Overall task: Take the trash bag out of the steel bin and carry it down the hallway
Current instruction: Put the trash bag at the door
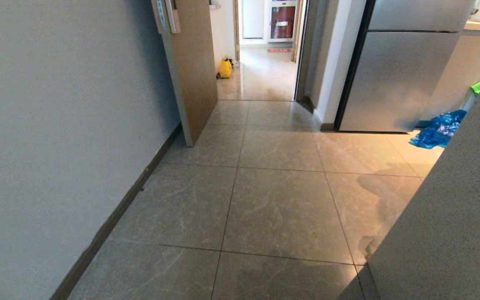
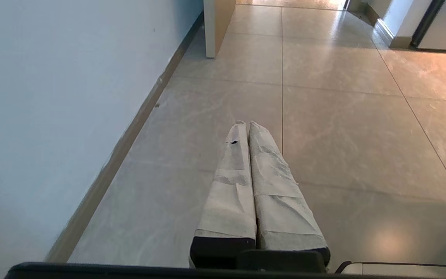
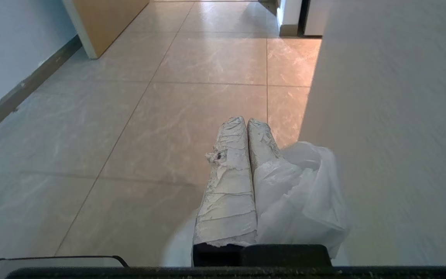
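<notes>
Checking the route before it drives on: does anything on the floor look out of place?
Yes. A crumpled blue plastic bag lies on the floor tiles beside the fridge, to the right of the path. A yellow bag sits past the doorway. No spill shows.

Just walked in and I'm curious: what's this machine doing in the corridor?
It is carrying rubbish. The right gripper is shut on a thin white trash bag, which hangs beside its fingers. The left gripper is shut and holds nothing. Ahead lies the tiled hallway, with an open door and a fridge further on. No bin is in sight.
</notes>
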{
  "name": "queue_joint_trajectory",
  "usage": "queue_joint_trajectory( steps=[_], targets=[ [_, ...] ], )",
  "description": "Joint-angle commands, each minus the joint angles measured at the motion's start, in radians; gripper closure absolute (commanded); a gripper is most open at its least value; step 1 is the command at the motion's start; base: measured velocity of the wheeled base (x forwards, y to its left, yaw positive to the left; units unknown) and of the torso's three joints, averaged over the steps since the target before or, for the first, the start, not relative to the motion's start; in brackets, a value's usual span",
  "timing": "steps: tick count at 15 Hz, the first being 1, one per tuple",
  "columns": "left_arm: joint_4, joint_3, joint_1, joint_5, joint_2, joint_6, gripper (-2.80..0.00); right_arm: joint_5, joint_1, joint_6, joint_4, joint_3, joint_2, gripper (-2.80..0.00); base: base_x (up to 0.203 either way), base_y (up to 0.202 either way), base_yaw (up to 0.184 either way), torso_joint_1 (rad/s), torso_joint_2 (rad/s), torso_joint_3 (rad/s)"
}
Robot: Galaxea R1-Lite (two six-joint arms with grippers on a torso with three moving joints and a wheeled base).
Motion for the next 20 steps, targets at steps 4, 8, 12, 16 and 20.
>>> queue_joint_trajectory(
  steps=[4,8,12,16,20],
  targets=[
    [0.0,0.0,0.0,0.0,0.0,0.0,0.0,0.002,0.0,-0.001,0.0,0.0,0.002,0.0,0.191,0.0,0.001,0.004,0.0,0.001],
    [0.0,0.0,0.0,0.0,0.0,0.0,0.0,0.0,0.0,-0.001,-0.001,0.0,0.0,0.0,0.186,0.0,0.003,0.001,0.0,0.002],
    [0.0,0.0,0.0,0.0,0.0,0.0,0.0,0.0,0.0,-0.001,0.0,0.0,0.0,0.0,0.19,0.0,0.0,0.004,0.0,0.006],
    [0.0,0.0,0.0,0.0,0.0,0.0,0.0,0.0,0.0,-0.001,-0.002,0.0,0.002,0.0,0.19,0.0,0.0,0.003,0.0,0.003],
    [0.0,0.0,0.0,0.0,0.0,0.0,0.0,0.0,0.0,-0.001,0.0,0.0,0.0,0.0,0.189,0.0,0.0,0.003,0.0,0.001]
  ],
)
